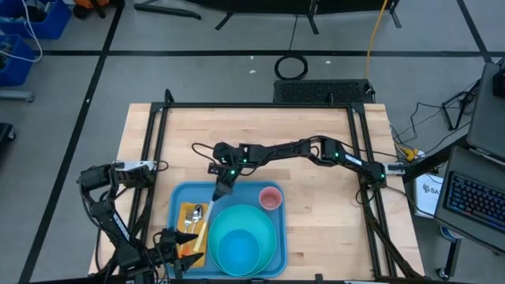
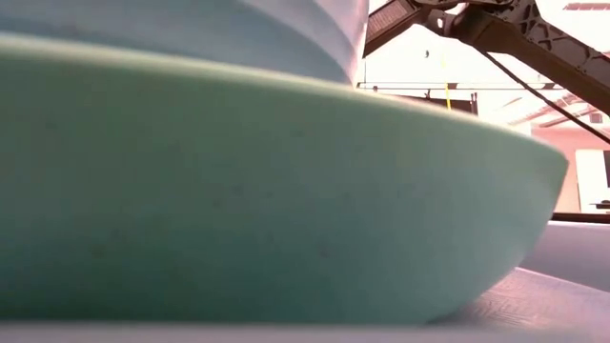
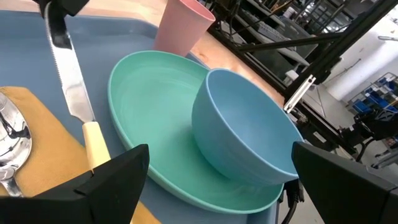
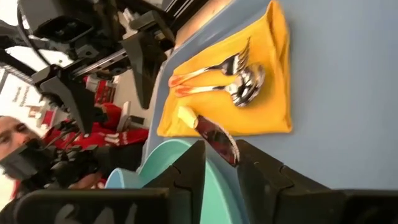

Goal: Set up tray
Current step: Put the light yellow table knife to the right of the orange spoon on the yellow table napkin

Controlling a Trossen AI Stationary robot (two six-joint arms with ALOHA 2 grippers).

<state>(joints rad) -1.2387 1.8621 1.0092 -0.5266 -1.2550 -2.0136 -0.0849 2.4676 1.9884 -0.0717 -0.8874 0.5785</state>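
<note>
While the left gripper (image 1: 177,254) waits spread wide at the tray's (image 1: 180,196) near-left corner, the right gripper (image 1: 222,189) pinches a knife (image 4: 214,135) by its blade over the orange napkin (image 4: 261,87) — last step probably, just let go and lift clear.

Two dark jointed arms w/ green lights, black cables, blocky fingers.

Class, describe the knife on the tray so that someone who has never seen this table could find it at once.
Start at the large flat blue plastic tray on the wooden table. Its left side holds an orange napkin, beside a turquoise plate. The steel knife lies at the napkin's plate-side edge, its tip between the right gripper fingers; unlike the fork and spoon, it has a serrated blade and pale yellow handle.
</note>
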